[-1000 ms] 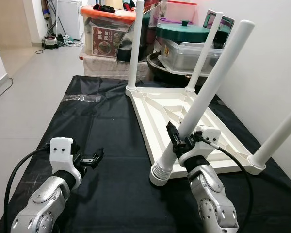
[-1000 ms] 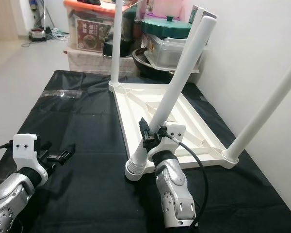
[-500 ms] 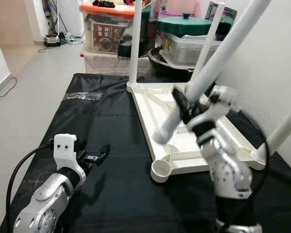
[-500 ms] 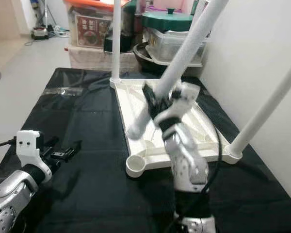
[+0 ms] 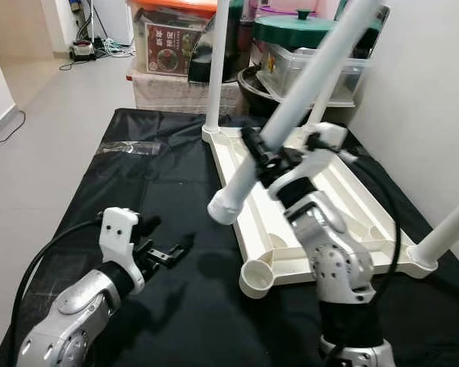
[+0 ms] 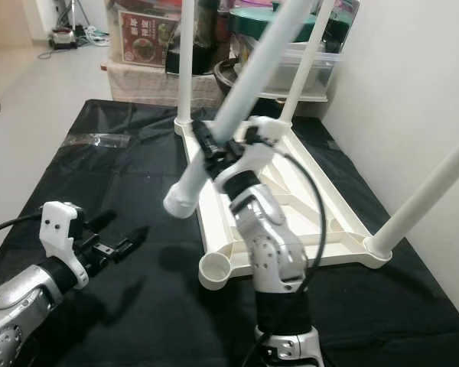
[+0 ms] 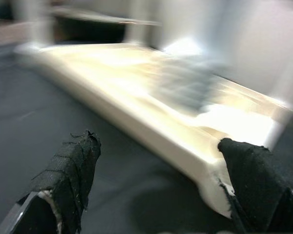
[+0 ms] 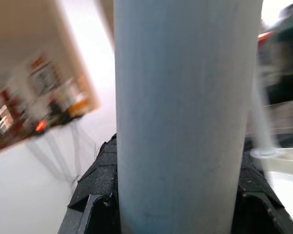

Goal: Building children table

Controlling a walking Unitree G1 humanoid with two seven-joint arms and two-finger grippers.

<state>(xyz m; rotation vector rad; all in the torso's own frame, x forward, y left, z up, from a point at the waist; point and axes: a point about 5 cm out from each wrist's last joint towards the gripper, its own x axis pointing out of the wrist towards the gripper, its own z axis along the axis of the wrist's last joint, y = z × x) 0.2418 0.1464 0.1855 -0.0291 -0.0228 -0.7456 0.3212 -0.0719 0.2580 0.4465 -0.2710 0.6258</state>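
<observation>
The upturned tabletop (image 5: 321,191) lies on the black worktop (image 5: 84,191) with three legs standing. The right end effector (image 5: 262,162) is clamped on the fourth leg (image 5: 291,122), held in the air to the left of the empty socket (image 5: 254,277) at about 6 o'clock, so one leg is left. The left end effector (image 5: 172,252) waits with fingers apart.

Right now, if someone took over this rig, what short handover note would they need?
Right gripper: shut on the loose table leg, held tilted in the air, its lower end above the black cloth beside the tabletop.
Left gripper: open, holding nothing, low over the cloth.
Upside-down white tabletop lies on the cloth by the wall.
Done: three legs stand in their corners.
Left: the near-left corner socket is open; seat the held leg there, then turn the table upright.
</observation>
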